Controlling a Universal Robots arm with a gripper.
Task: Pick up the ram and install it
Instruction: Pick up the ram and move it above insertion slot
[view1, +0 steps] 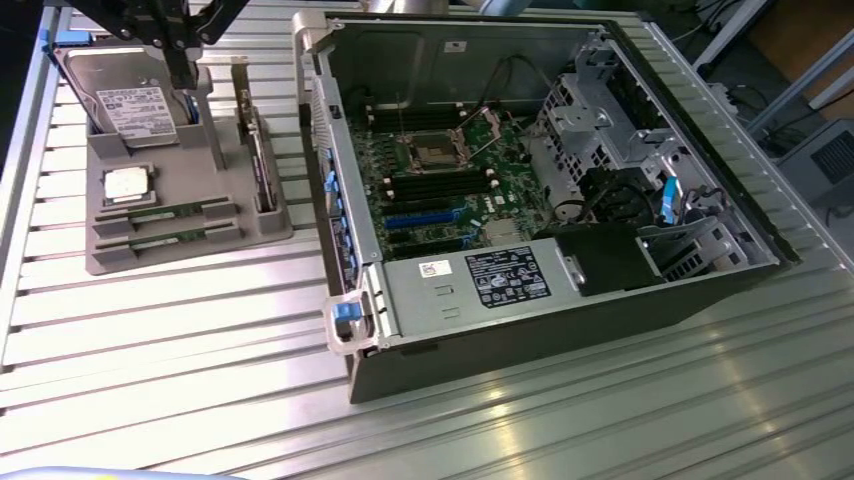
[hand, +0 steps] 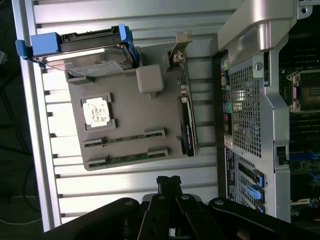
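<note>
A slatted metal table (view1: 160, 340) is carrying an open computer case (view1: 534, 330) across the middle and right of the exterior view. At left, a grey holder tray (view1: 214, 175) is holding a silver hard drive (view1: 134, 105), an upright expansion card (view1: 258, 150) and a processor chip (view1: 124, 185). The ram (view1: 167, 213) is lying slotted near the tray's lower end, with a second stick (view1: 171, 238) just beside it. The gripper (view1: 183, 85), closed and empty, is hanging at upper left, in front of the hard drive.
</note>
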